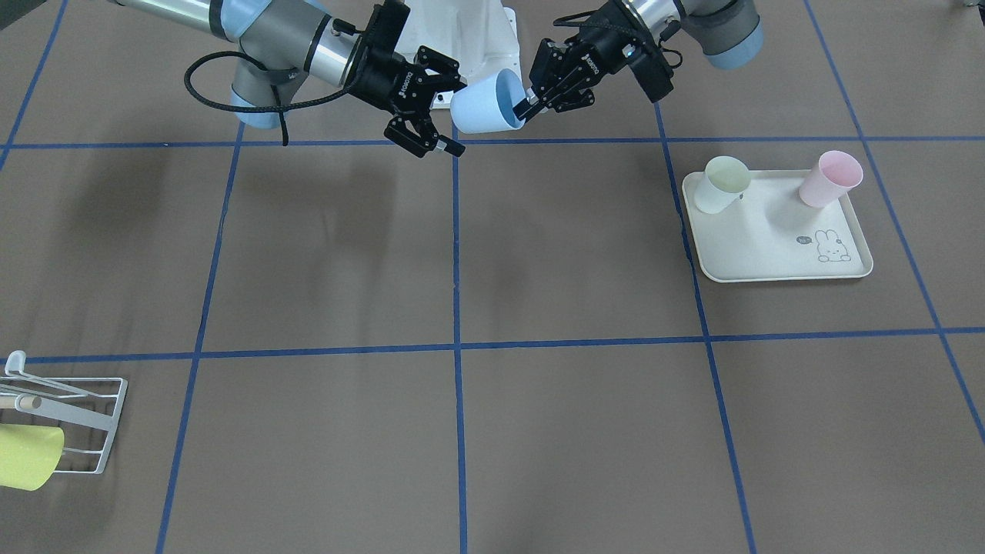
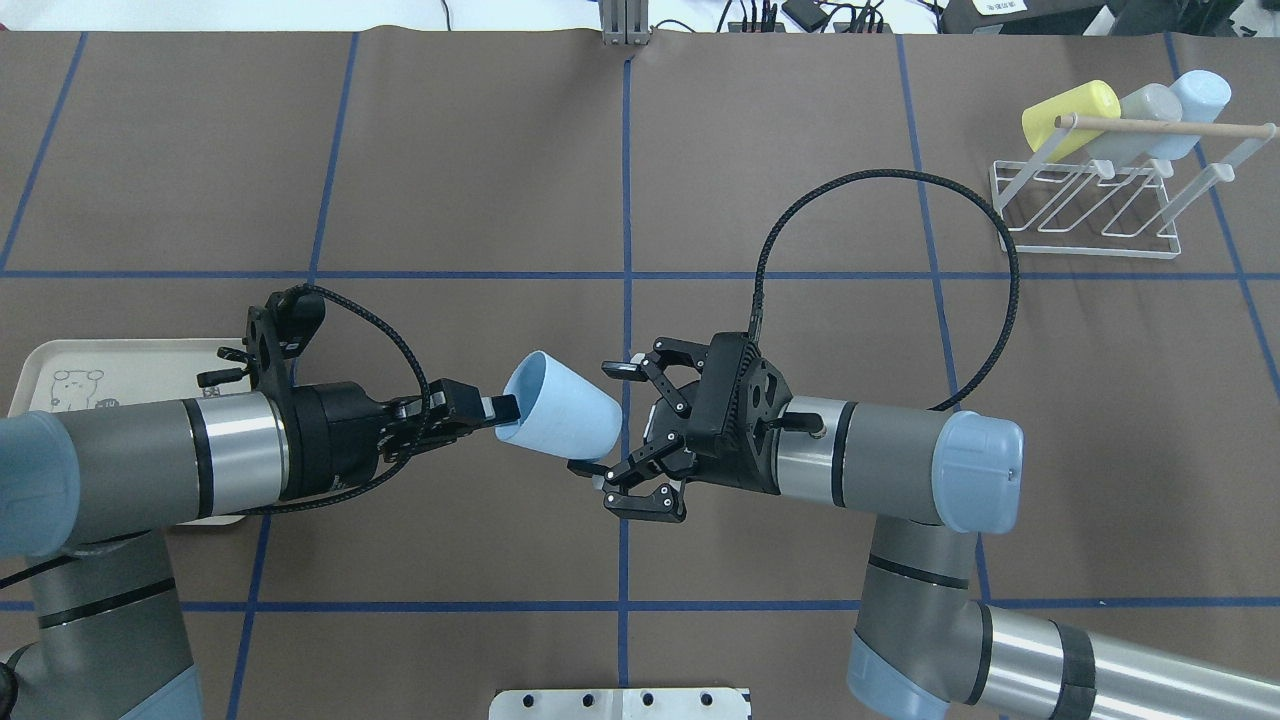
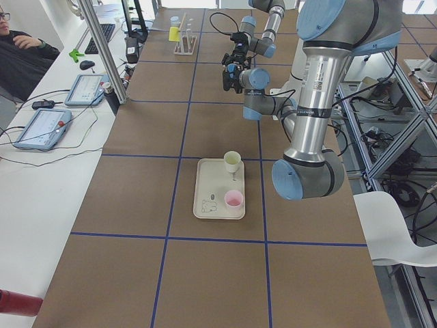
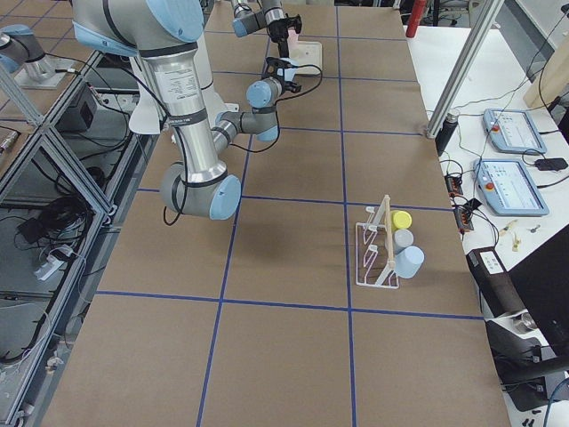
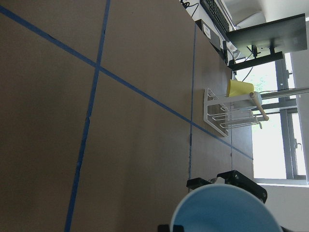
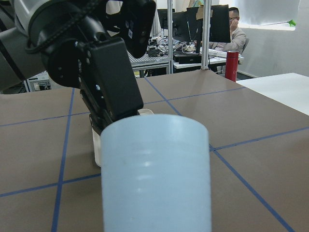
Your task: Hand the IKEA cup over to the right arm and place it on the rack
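Note:
The IKEA cup [image 2: 558, 408] is pale blue and hangs on its side above the table's middle. My left gripper [image 2: 500, 409] is shut on its rim, one finger inside the mouth. The cup's closed end points at the right arm [image 2: 880, 460], whose right gripper [image 2: 606, 420] is open with its fingers [image 2: 622, 371] on either side of that end. The same meeting shows in the front view: cup [image 1: 483, 101], left gripper [image 1: 526, 106], right gripper [image 1: 452, 112]. In the right wrist view the cup [image 6: 155, 174] fills the foreground. The white wire rack [image 2: 1090, 205] stands far right.
On the rack hang a yellow cup [image 2: 1068, 115], a grey cup [image 2: 1140, 112] and a blue cup [image 2: 1195, 100]. A cream tray [image 1: 769, 258] holds a pale green cup [image 1: 723, 183] and a pink cup [image 1: 829, 178]. A person [image 3: 20, 55] sits at a side desk.

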Tool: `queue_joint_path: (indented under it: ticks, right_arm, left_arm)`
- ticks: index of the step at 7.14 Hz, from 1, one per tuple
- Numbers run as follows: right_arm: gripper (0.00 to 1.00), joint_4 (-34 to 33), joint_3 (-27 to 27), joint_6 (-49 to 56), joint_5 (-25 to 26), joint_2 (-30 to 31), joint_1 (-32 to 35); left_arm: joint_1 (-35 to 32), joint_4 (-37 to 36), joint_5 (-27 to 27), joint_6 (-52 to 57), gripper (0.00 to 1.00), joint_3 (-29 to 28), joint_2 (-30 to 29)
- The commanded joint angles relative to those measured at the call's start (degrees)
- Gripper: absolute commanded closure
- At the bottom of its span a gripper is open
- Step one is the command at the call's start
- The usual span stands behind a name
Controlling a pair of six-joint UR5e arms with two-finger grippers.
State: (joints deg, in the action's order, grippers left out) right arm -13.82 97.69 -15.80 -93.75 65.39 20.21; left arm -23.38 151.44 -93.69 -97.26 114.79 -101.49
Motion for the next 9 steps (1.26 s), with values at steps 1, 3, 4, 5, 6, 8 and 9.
queue_joint_path:
  ticks: [1,3,4,5,6,8,9]
  right_arm:
    - [0.01,0.02,0.04,0.06,0.06,0.00,0.00]
    - [0.11,-0.07,0.04,0.15,0.49,0.00,0.09]
    - [0.11,-0.07,0.04,0.24,0.93,0.00,0.00]
    - [0.11,-0.07,0.04,0.24,0.94,0.00,0.00]
    - [0.11,-0.07,0.13,0.24,0.94,0.00,0.00]
    - [0.11,-0.07,0.22,0.24,0.94,0.00,0.00]
    - [0.11,-0.07,0.22,0.24,0.94,0.00,0.00]
  left_arm:
    - [0.01,0.00,0.00,0.14,1.00,-0.45,-0.03]
    - [0.01,0.00,0.00,0.23,1.00,-0.54,-0.03]
    - [0.01,0.00,0.00,0.14,1.00,-0.54,-0.11]
    - [0.01,0.00,0.00,0.23,1.00,-0.62,-0.29]
    - [0.01,0.00,0.00,0.23,1.00,-0.89,-0.73]
    - [0.09,0.00,0.00,0.23,1.00,-0.89,-1.08]
    - [0.01,0.00,-0.09,0.23,1.00,-0.89,-1.17]
